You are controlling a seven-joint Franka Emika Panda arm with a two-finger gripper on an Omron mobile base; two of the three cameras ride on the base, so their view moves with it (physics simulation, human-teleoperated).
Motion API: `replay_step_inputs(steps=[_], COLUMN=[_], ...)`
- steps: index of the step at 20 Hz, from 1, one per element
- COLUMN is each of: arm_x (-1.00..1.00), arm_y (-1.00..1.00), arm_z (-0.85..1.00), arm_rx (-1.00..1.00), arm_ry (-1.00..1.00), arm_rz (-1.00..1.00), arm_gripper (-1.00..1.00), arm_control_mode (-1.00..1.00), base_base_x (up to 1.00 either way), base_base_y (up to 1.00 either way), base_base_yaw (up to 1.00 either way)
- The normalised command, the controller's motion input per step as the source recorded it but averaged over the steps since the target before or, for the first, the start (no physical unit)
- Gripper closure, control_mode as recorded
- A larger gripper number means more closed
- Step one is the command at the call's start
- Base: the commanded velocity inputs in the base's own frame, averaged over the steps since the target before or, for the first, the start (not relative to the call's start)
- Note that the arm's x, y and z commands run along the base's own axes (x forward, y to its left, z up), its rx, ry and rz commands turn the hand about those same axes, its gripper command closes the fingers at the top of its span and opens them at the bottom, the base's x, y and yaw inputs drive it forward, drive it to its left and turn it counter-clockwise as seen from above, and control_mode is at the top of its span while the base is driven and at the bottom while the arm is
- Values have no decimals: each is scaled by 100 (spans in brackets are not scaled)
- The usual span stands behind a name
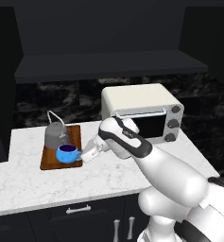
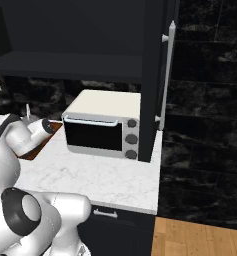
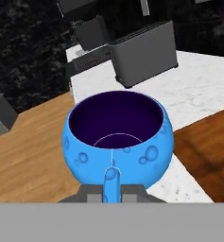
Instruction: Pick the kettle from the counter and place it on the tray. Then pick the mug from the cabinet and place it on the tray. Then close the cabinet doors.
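Glossy blue mug [image 3: 117,142], wooden tray [image 1: 75,134], marble-look counter [image 1: 47,182]

White toaster oven [image 1: 144,112] at back of worktop, right side, dark glass door, silver bar handle, three knobs down right edge. Black marble-look backsplash [image 1: 47,101] behind. Wooden floor [image 2: 200,237] at lower right. Grey toaster [image 3: 144,52] in hand view.

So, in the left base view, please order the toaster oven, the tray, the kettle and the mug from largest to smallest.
1. Toaster oven
2. Tray, partly covered
3. Kettle
4. Mug

All stand at a similar distance, so the order seems reliable.
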Motion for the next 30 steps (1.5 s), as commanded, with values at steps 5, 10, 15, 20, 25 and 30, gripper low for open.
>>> replay_step_inputs(steps=[5, 10, 15, 20, 25, 30], arm_x=[25, 32, 34, 28, 20, 15], arm_y=[0, 0, 0, 0, 0, 0], arm_z=[-6, -11, -47, -45, -13, -16], arm_rx=[-9, -11, -7, 0, 0, 0], arm_ry=[0, 0, 0, 0, 0, 0], arm_rz=[-12, -20, -15, -6, 0, 0], arm_gripper=[100, 100, 100, 100, 100, 100], arm_control_mode=[-100, -100, -100, -100, -100, -100], base_base_x=[0, 0, 0, 0, 0, 0], base_base_y=[0, 0, 0, 0, 0, 0], base_base_yaw=[0, 0, 0, 0, 0, 0])
